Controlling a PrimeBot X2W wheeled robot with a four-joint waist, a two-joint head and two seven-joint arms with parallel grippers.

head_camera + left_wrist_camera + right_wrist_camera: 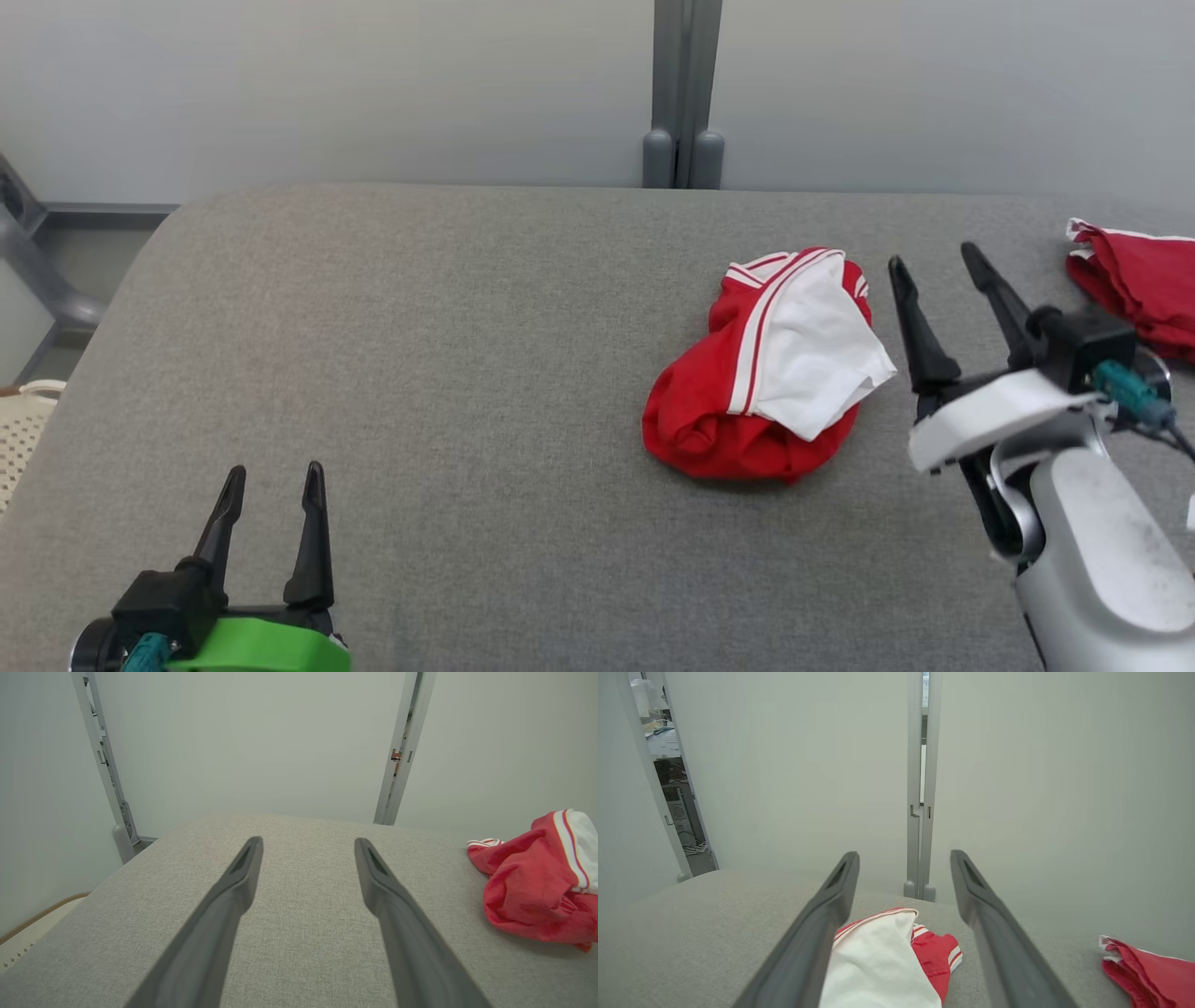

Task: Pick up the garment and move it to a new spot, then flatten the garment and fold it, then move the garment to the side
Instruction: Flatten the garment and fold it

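Garment (766,369) crumpled on table (420,373), beside open right gripper (934,257).

No writing, label, brand mark, number or sign can be read in any of the views.
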